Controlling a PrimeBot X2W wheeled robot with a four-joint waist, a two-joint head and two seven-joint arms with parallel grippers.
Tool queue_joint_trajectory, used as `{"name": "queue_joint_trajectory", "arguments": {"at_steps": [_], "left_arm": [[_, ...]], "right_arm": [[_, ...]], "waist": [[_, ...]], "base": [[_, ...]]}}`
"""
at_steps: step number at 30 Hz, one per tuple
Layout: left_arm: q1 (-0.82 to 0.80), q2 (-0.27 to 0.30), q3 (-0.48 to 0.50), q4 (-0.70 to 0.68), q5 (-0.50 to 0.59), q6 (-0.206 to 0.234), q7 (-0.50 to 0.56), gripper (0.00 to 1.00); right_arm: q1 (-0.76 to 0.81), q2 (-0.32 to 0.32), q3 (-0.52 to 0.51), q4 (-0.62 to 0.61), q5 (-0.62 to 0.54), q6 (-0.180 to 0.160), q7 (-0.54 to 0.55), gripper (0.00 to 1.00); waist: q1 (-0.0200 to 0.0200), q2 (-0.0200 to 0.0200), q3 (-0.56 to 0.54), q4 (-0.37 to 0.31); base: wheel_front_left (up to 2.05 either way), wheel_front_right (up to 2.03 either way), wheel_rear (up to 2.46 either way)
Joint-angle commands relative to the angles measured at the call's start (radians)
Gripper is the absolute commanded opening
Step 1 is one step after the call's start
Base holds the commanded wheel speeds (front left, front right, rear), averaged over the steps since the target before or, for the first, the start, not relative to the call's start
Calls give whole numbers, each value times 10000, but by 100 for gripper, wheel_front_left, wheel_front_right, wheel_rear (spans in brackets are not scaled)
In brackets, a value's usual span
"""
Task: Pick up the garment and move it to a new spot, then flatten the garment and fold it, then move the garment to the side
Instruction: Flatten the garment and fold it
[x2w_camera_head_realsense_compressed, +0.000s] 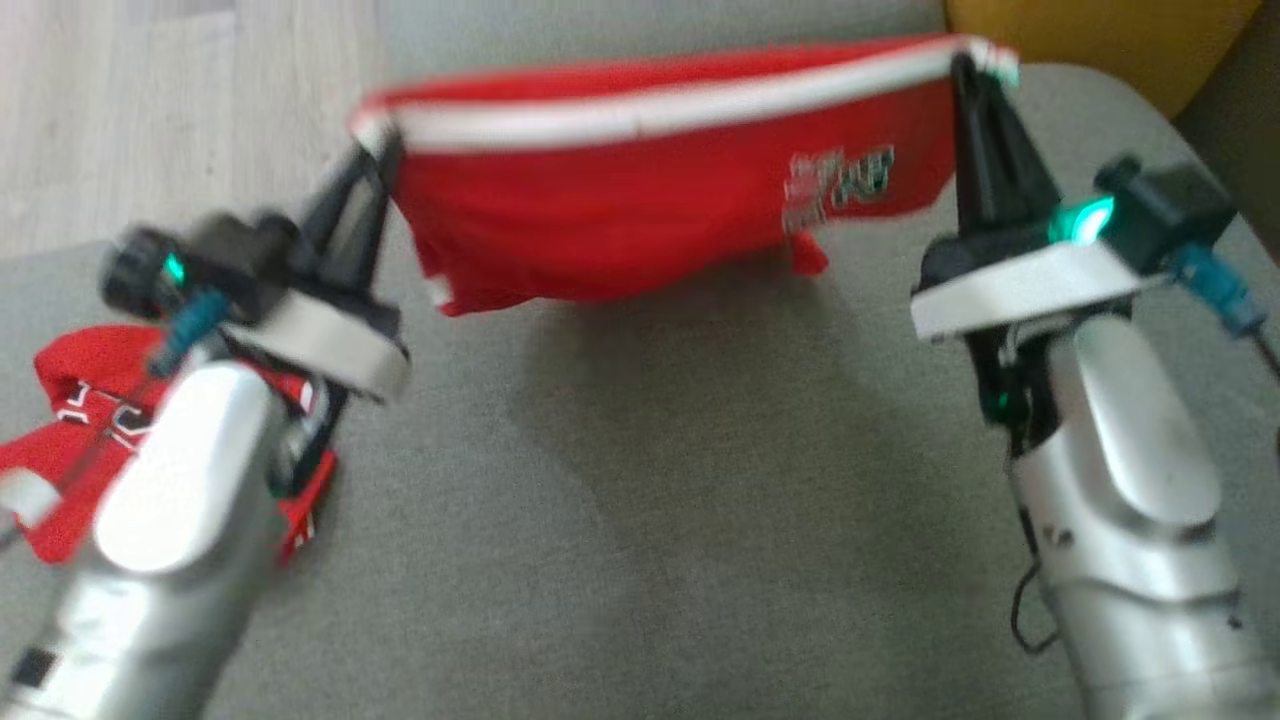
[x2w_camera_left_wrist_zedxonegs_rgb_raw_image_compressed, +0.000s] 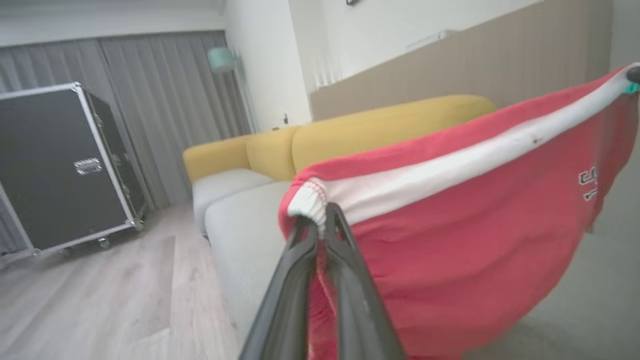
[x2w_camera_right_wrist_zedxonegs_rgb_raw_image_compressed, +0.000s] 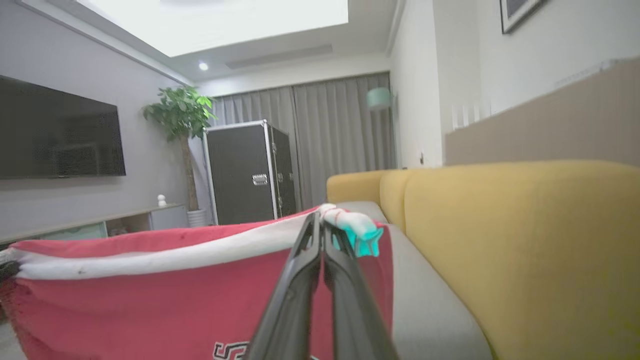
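Red shorts (x2w_camera_head_realsense_compressed: 620, 220) stretched across upper frame — left tool (x2w_camera_head_realsense_compressed: 378, 150), right tool (x2w_camera_head_realsense_compressed: 966, 68) each pinched shut on waistband (x2w_camera_head_realsense_compressed: 640, 112) end. Hem (x2w_camera_head_realsense_compressed: 600, 292) hangs above grey sofa seat (x2w_camera_head_realsense_compressed: 650, 480) — open room at centre; second red garment (x2w_camera_head_realsense_compressed: 60, 400) lower left.

The head view is soft with motion blur, worst on the left forearm (x2w_camera_head_realsense_compressed: 190, 480) and the garment (x2w_camera_head_realsense_compressed: 620, 210), which casts a faint shadow on the grey cushion (x2w_camera_head_realsense_compressed: 650, 520). A bright ceiling panel (x2w_camera_right_wrist_zedxonegs_rgb_raw_image_compressed: 225, 20) seems to be the main light. Both wrist views bow at their edges.
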Motion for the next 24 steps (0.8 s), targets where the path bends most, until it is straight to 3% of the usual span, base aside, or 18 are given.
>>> {"name": "queue_joint_trajectory", "arguments": {"at_steps": [1,9,15,18,24], "left_arm": [[-635,468,526,-466,-52,99,85,0],[-179,994,1082,-2763,-400,753,990,0],[436,1382,1227,-4521,-710,1083,2043,0],[-187,1475,1182,-4428,-851,885,2585,0],[-2060,1469,1012,-2803,-768,188,2758,0]], "right_arm": [[-543,16,228,-498,-111,-7,68,0],[-429,16,-67,-2241,-357,-7,666,0],[91,16,-562,-3685,-783,-7,1459,0],[-396,16,-710,-3610,-841,-7,2119,0],[-2247,-72,-507,-1928,-807,-7,2367,0]], "waist": [[1,0,-153,-13],[1,0,-292,70],[1,0,278,297],[1,0,1045,383],[1,0,2170,311]], "base": [[0,0,0],[0,0,0],[0,0,0],[0,0,0],[0,0,0]]}}
